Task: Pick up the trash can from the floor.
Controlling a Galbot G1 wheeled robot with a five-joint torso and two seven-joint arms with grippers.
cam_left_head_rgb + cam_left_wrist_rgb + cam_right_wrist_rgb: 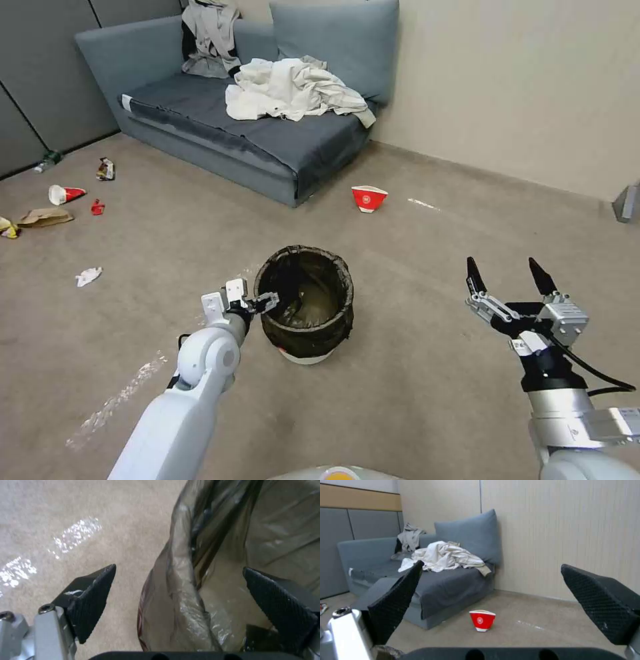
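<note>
Nearest to us, our left gripper (270, 301) reaches down to the left side of the bin (305, 305), which stands upright on the carpet (413, 280) straight ahead, its white base showing below the dark bag. In the left wrist view the gripper (180, 602) straddles the rim: its fingers are spread apart, one outside over the carpet (100, 517) and the other inside the bag, with the crinkled bag-covered wall of the bin (180, 585) between them and neither pad yet pressed against it. Pale tape streaks (78, 533) lie on the carpet just beside the bin. Our right gripper (511, 275) hangs to the right of the bin, well apart from it and off the carpet, its two black fingers spread wide and holding nothing; its wrist view shows the same wide gap at the gripper (493, 597). Beyond the bin, a red-and-white bowl (369, 198) sits tilted on the carpet near the sofa's corner. To the far left, scraps of litter (60, 207) are scattered on the carpet. At the back stands the grey sofa (200, 113) against the wall, with a heap of pale cloth (293, 90) on its seat.
</note>
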